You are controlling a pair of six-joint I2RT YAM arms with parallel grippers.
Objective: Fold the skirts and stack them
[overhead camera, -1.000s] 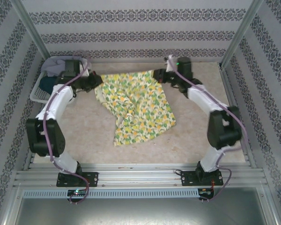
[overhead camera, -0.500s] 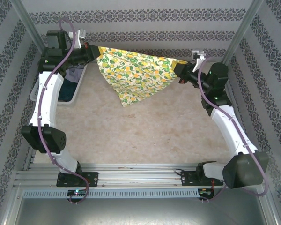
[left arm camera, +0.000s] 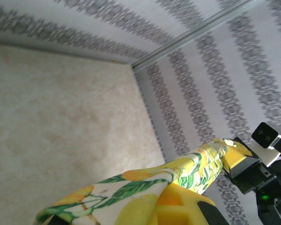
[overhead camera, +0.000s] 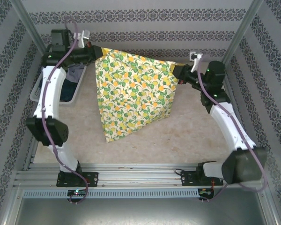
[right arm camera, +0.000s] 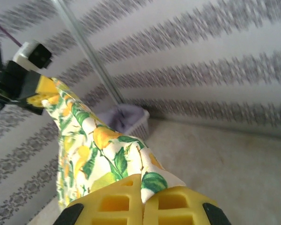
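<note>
The yellow lemon-print skirt [overhead camera: 133, 93] hangs in the air between the two arms, above the back half of the table [overhead camera: 192, 136]. The left gripper [overhead camera: 96, 51] is clamped on its upper left corner and the right gripper [overhead camera: 174, 70] on its upper right corner. In both wrist views the yellow pads press together with cloth between them. The top edge is stretched nearly straight, a little lower at the right. The lower part hangs free, and its lowest corner, on the left, is close to the table or just touching it; I cannot tell which.

I judge that the step in hand is to lay the skirt flat for the first fold. To do it well, both grips should hold firm and the top edge should be taut but not pulled harder, so that no corner slips out. It is better to bring the two hands level first, then let the hem land and lower the rest smoothly over it, without wrinkles. The left arm must avoid the white basket [overhead camera: 37, 93], where the dark blue skirt [overhead camera: 65, 91] and the grey-lavender skirt [overhead camera: 76, 72] wait.
</note>
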